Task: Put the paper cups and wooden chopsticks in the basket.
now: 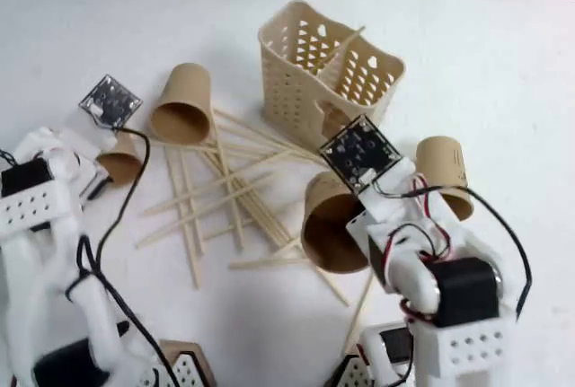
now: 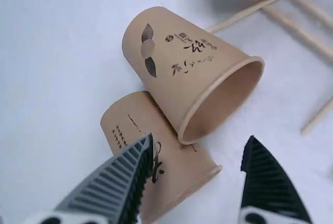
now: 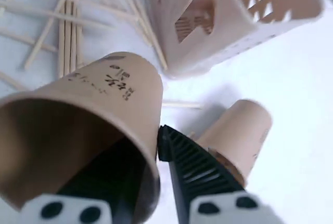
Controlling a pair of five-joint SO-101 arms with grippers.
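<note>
The lattice basket (image 1: 286, 64) (image 3: 223, 37) stands at the back middle with a chopstick inside. My right gripper (image 1: 357, 218) (image 3: 156, 154) is shut on the rim of a paper cup (image 1: 325, 225) (image 3: 104, 104) in front of the basket, one finger inside it. Another cup (image 1: 445, 171) (image 3: 239, 130) lies to its right. Wooden chopsticks (image 1: 225, 191) (image 3: 67, 21) lie scattered mid-table. My left gripper (image 1: 101, 171) (image 2: 197, 164) hangs open above two lying cups (image 2: 187, 73) (image 2: 156, 151). A further cup (image 1: 184, 104) lies nearby.
The table's far edge runs along the back of the high view. Both arm bases sit at the front edge. Cables hang over each arm. Bare white table lies at the far left and far right.
</note>
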